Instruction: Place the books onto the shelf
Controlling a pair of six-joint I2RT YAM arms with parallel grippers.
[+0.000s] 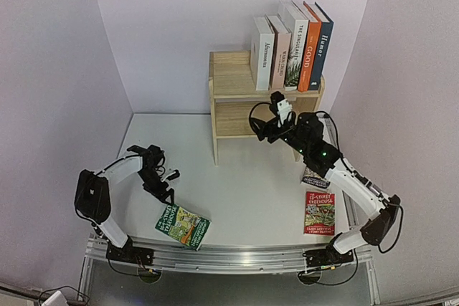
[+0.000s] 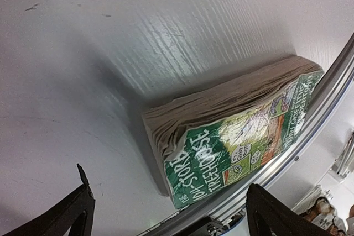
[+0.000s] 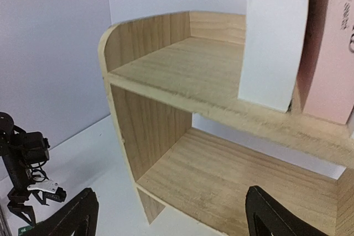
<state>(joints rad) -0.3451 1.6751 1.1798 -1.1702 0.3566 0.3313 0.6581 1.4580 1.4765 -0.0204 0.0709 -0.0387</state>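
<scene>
Third Treehouse paperback (image 1: 313, 177) mostly hidden under right arm (image 1: 351, 184); title unreadable. Green Treehouse paperback (image 2: 238, 136) lies flat at near-left edge of white table (image 1: 251, 177); page block tan and wavy, cover glossy. Left gripper (image 2: 171, 203) spread wide, pointed at it, holding nothing. Red Treehouse paperback (image 1: 319, 213) flat, near right. Right gripper (image 3: 174, 200) spread, empty, facing pale grained wooden shelf (image 3: 149, 70). Five hardbacks (image 1: 290, 44) upright on top tier, cut off in wrist view.
</scene>
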